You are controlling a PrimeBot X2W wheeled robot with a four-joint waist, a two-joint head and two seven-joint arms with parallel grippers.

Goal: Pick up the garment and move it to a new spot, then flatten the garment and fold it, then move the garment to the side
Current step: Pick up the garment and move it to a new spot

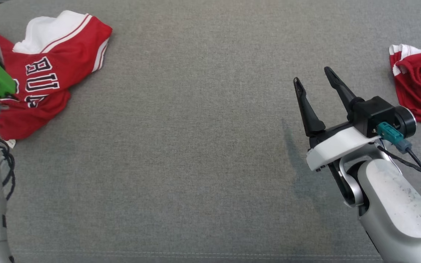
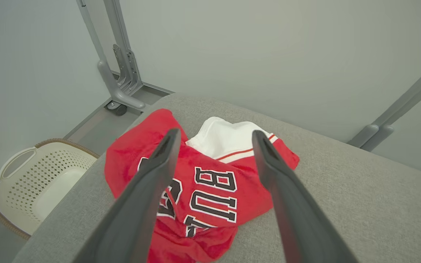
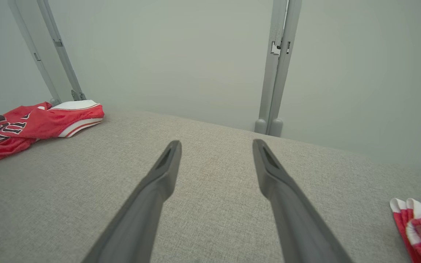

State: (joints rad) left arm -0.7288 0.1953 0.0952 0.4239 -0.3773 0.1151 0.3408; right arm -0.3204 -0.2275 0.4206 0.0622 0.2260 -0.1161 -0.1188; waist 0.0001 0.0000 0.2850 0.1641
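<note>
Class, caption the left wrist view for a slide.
Open left gripper aimed at crumpled red jersey on grey cushion; white basket alongside.

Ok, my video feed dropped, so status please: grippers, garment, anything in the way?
Left gripper over red jersey, jaws open, nothing held. Right gripper open above grey cushion. Second red garment at far right, apart from both.

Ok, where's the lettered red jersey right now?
The lettered red jersey lies crumpled at the far-left corner of the grey cushion in the head view, with the open left gripper pointed at it.
</note>
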